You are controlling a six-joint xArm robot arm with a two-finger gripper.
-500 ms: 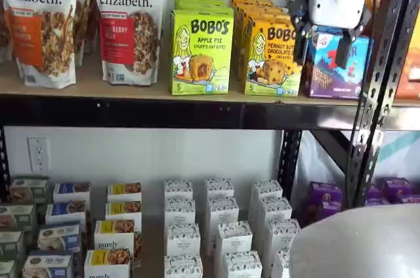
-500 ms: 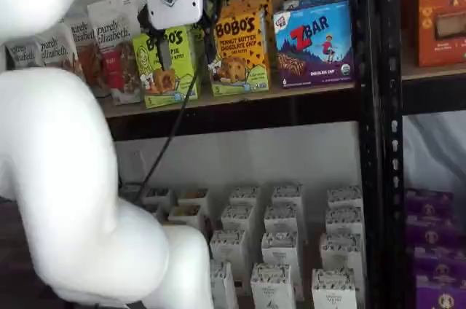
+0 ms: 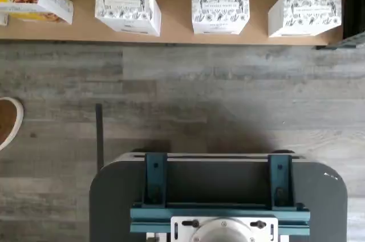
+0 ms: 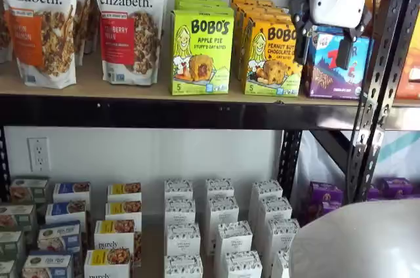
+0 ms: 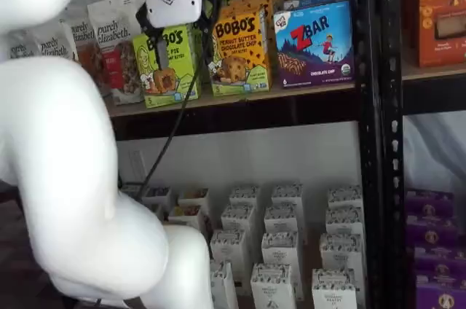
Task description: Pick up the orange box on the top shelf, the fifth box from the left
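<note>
Yellow-orange upright Bobo's carton (image 4: 272, 55) stands on my light-tan top shelf (image 4: 131, 88); gripper (image 4: 321, 45) hangs before the shelf, fingers parted and empty. Wrist view shows white patterned boxes (image 3: 220, 11), grey floor.

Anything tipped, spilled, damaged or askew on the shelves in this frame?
Nothing stands out. The orange box stands upright on the top shelf beside the green Apple Pie box; the white cartons below sit in tidy rows.

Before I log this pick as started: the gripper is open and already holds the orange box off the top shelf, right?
Not quite. The gripper is open, but it holds nothing: in both shelf views the orange box stands on the top shelf, with the gripper hanging in front of the shelf.
</note>
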